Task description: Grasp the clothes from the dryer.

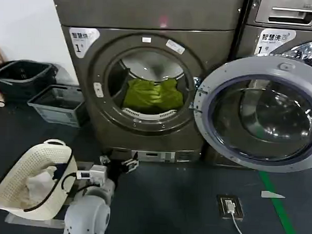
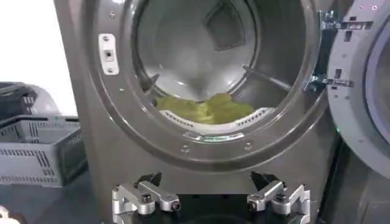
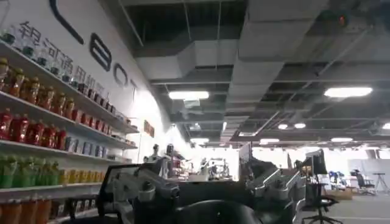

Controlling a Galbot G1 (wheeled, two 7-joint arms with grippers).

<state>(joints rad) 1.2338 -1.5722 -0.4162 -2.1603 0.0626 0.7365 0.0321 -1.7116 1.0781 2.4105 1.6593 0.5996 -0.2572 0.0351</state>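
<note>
The bronze-grey dryer (image 1: 150, 13) stands with its round door (image 1: 260, 111) swung open to the right. Yellow-green clothes (image 1: 153, 95) lie in a heap at the front of the steel drum, seen also in the left wrist view as clothes (image 2: 207, 109) behind the porthole rim. My left gripper (image 1: 119, 162) hangs low in front of the dryer's base, below the opening and well short of the clothes. In its own view the left gripper (image 2: 207, 182) is open and empty. My right gripper (image 3: 210, 182) points away into the room, open and holding nothing.
A cream laundry basket (image 1: 19, 173) holding white cloth stands on the floor at my left. A grey crate (image 1: 55, 102) and a dark bin (image 1: 23, 75) sit beside the dryer. The neighbouring machine (image 1: 284, 24) stands right. A floor socket (image 1: 230, 205) and green tape (image 1: 279, 210) mark the floor.
</note>
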